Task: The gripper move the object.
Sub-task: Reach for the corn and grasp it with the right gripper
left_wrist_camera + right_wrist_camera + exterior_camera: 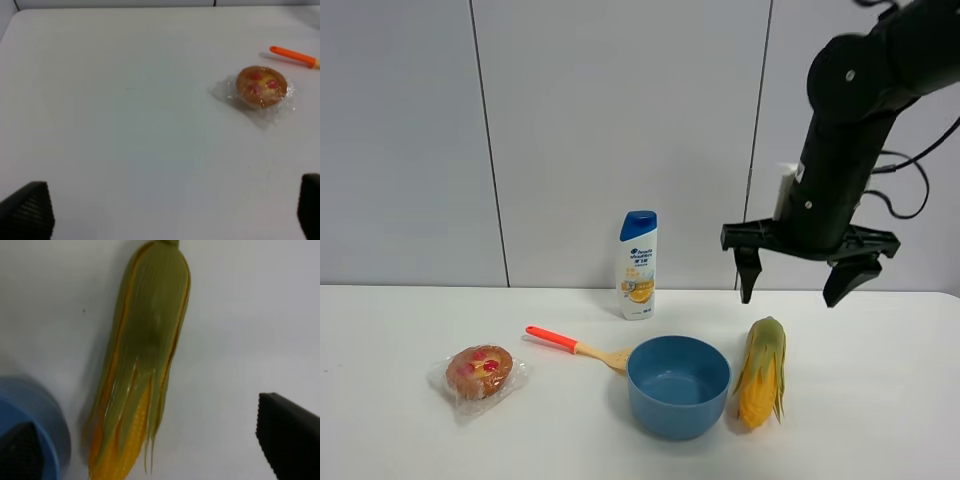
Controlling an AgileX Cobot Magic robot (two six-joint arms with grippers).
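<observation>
The corn cob (pixel 761 372), yellow with a green husk, lies on the white table just right of the blue bowl (pixel 678 386). My right gripper (pixel 798 290) hangs open and empty in the air above the cob's far end. In the right wrist view the cob (pixel 140 370) lies lengthwise between the two spread black fingertips (pixel 287 435), with the bowl's rim (pixel 35 415) beside it. My left gripper (pixel 170 210) is open over bare table; only its two fingertip corners show, and it does not show in the high view.
A plastic-wrapped muffin (pixel 478 373) lies at the left; it also shows in the left wrist view (pixel 261 87). A red-handled wooden spatula (pixel 575 348) lies behind the bowl. A shampoo bottle (pixel 638 265) stands at the back by the wall.
</observation>
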